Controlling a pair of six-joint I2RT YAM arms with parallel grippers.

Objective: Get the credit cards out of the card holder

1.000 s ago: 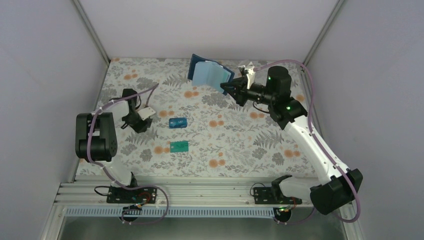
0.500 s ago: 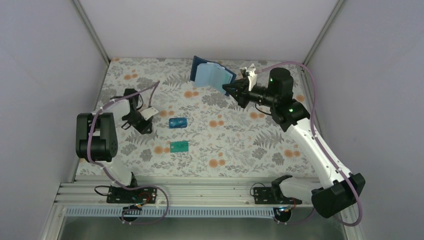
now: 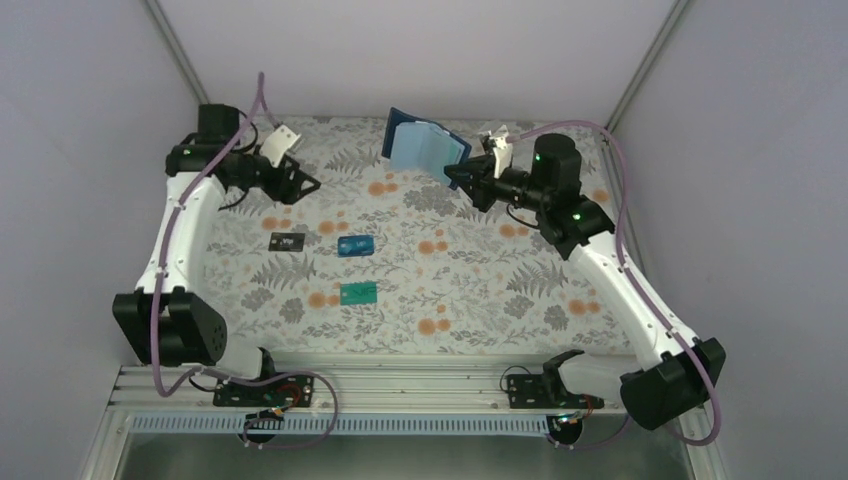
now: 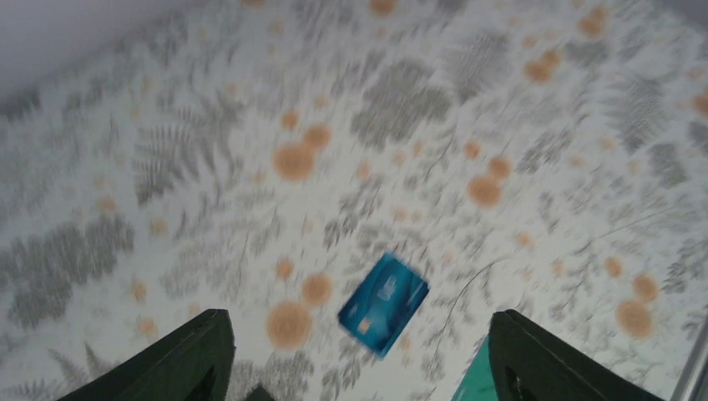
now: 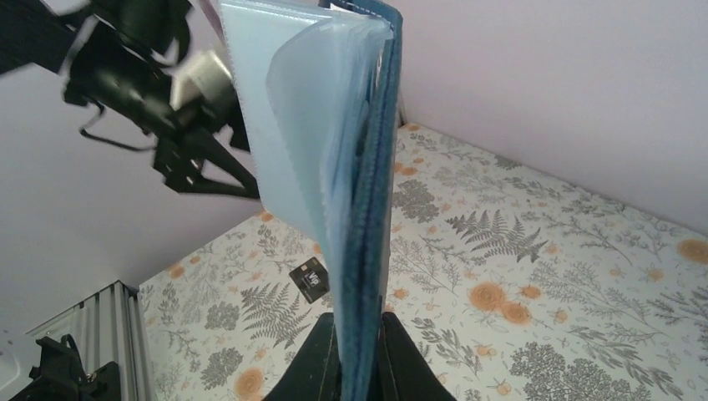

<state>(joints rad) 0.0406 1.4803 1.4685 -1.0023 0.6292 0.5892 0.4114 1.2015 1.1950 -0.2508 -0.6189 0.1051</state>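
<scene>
Dark card, blue card and teal card lie left of centre on the counter, so extraction appears complete; the right gripper clamps the card holder aloft at upper centre, while the left gripper gapes empty.

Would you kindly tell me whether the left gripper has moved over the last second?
Yes. The left gripper has swung away from beside the blue card toward the table's far edge, leaving a dark card behind.
</scene>
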